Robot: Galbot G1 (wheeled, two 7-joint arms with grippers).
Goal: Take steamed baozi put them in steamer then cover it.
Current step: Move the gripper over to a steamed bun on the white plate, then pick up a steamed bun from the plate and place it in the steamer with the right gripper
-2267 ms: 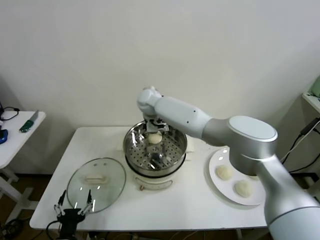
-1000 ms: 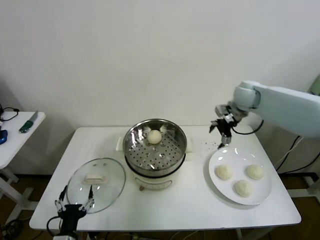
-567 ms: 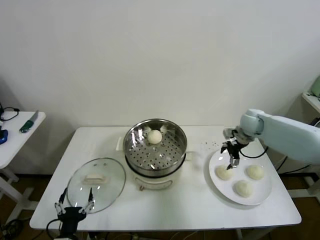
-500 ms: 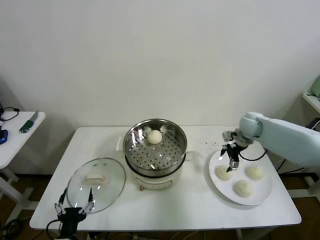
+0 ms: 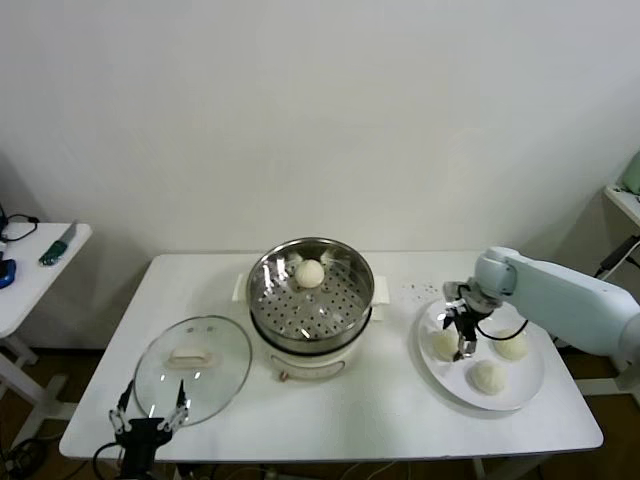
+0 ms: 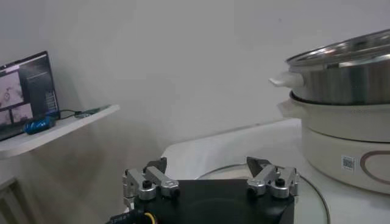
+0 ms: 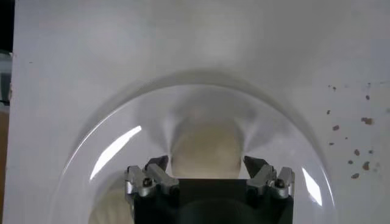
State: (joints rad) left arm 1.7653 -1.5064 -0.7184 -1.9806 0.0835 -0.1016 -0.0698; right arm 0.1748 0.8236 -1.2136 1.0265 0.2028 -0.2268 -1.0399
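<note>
The right gripper [image 5: 460, 337] has come down from above the plate [image 5: 528, 393] onto its nearest baozi [image 5: 444, 343], jaws spread wide astride it. Close gently, centred, before lifting toward the steamer [image 5: 311, 290]. Left gripper [image 5: 147, 424] idles released beside the cover [image 5: 193, 366].

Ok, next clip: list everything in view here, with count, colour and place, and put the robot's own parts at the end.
baozi in steamer: one, cream-white, far side of the basket.
baozi on plate: three, cream-white, one under the right gripper.
steamer: one, shiny steel basket on a cream-white base, table centre.
cover: one, clear glass with cream handle, flat on the table left of the steamer.
plate: one, white, right side of the table.
table: one, white.
side table: one, white, far left, small items on it.
left gripper: black, open, parked at the table's near left edge by the cover.
right gripper: open, lowered over the plate, straddling a baozi.
</note>
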